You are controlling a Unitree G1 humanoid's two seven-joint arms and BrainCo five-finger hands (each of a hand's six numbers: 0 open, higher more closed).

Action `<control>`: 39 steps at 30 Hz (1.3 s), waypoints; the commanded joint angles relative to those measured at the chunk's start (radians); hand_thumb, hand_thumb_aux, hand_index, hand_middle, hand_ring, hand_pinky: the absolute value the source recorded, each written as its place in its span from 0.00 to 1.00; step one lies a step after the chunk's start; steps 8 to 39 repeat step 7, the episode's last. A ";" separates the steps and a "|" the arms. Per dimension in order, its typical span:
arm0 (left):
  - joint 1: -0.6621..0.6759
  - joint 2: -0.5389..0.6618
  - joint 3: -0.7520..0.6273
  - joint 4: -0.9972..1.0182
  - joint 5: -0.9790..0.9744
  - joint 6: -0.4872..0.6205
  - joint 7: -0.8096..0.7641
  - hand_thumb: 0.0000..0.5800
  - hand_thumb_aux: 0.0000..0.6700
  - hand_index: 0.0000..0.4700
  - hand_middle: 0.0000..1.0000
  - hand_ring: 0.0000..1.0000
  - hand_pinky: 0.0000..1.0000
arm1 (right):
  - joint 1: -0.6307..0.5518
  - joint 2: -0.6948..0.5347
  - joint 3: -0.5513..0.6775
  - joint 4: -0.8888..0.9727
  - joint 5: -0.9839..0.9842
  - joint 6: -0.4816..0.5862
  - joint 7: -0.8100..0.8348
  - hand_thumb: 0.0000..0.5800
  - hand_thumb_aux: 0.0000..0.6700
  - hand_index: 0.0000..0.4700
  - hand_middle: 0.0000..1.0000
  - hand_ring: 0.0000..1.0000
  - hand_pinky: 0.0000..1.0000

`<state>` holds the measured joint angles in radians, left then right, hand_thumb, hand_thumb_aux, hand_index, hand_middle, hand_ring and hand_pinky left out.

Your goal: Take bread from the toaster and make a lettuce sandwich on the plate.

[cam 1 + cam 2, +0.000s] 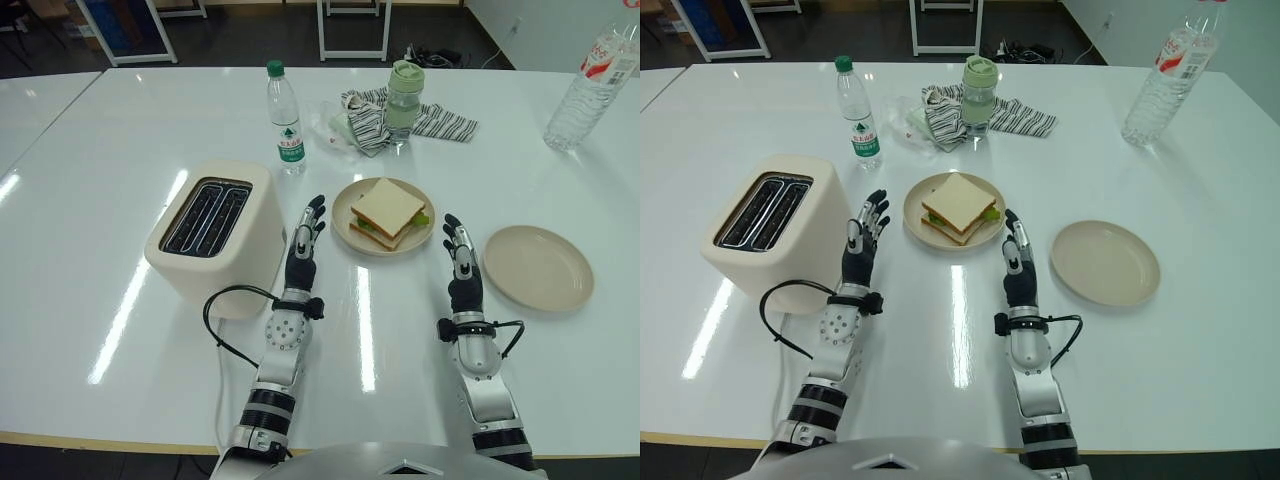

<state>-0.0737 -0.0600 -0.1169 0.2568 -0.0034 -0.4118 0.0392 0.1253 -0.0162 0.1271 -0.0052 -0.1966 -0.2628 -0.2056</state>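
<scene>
Print on the green-capped bottle [287, 122] and the clear bottle [590, 85] is too small to read.

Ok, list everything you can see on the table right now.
toaster: one, cream, left side of the table
power cord: one, white, running from the toaster to the near table edge
sandwich plate: one, beige, centre
sandwich: one, white bread with green lettuce showing at the edge, on that plate
empty plate: one, beige, right of the sandwich plate
small water bottle: one, clear with a green cap, behind the toaster
lidded cup: one, pale green, far centre
striped cloth: one, black and white, around the cup
large bottle: one, clear, far right
left hand: open, between toaster and sandwich plate
right hand: open, between the two plates
</scene>
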 commanded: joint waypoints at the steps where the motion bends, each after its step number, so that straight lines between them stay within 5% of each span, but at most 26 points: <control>1: 0.000 -0.033 0.003 0.025 0.004 -0.023 0.008 0.00 0.00 0.00 0.00 0.00 0.00 | -0.003 0.008 -0.013 0.030 -0.012 -0.018 -0.014 0.00 0.00 0.00 0.00 0.00 0.00; 39: -0.008 -0.030 0.002 0.046 0.016 -0.048 0.019 0.00 0.00 0.00 0.00 0.00 0.00 | -0.007 0.009 -0.017 0.047 -0.021 -0.024 -0.018 0.00 0.00 0.00 0.00 0.00 0.00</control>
